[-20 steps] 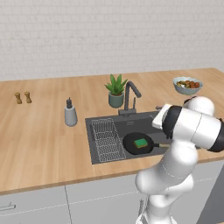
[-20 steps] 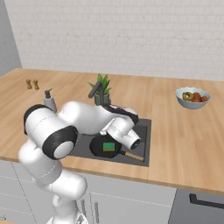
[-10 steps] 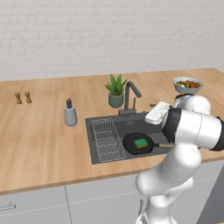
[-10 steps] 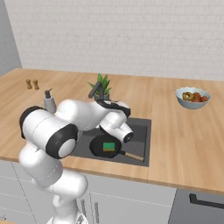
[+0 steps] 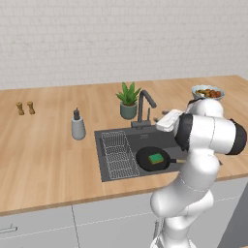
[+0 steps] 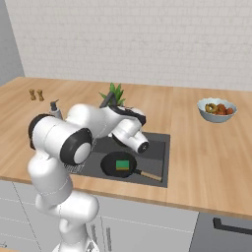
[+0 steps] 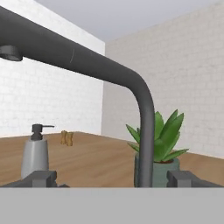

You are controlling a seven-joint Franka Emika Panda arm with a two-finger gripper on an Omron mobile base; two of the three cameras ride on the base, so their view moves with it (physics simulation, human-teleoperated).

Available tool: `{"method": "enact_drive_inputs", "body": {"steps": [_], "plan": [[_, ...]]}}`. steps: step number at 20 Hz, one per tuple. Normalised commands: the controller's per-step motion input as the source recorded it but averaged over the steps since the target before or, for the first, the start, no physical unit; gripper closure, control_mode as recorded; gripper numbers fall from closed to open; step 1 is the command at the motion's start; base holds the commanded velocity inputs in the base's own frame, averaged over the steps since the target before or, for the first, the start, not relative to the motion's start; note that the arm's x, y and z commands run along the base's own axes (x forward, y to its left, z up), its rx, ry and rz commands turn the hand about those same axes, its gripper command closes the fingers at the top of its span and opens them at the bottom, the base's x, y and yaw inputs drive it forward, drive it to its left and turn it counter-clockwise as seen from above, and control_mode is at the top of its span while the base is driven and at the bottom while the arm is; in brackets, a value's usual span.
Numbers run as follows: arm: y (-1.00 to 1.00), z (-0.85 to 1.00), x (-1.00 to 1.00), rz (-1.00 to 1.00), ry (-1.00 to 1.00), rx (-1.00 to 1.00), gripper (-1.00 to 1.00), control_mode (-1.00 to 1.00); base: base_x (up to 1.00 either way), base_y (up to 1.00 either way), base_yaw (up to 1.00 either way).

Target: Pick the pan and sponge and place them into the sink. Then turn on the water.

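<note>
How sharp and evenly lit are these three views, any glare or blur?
Left base view: flat even light, soft pixelation, no glare on the sink. Right base view: the same, with soft shading under the pan. Hand view: the faucet is close and slightly soft, no water at its spout.

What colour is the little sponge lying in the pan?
The sponge is green, clearest in the left base view, resting on the black pan.

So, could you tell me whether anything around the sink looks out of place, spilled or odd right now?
Nothing stands out. The pan lies flat in the sink with the sponge resting on it, the soap bottle and plant stand upright, and no water runs from the faucet.
</note>
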Motion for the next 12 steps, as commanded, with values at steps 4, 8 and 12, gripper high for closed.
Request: {"method": "enact_drive_inputs", "body": {"steps": [4, 8, 12], "plan": [[0.00, -0.03, 0.31, 0.00, 0.00, 0.00, -1.00, -1.00, 0.00, 0.00, 0.00], [0.00, -0.16, 0.33, 0.00, 0.01, 0.00, -1.00, -1.00, 0.00, 0.00, 0.00], [0.00, -0.21, 0.32, 0.00, 0.01, 0.00, -1.00, -1.00, 0.00, 0.00, 0.00]]}}
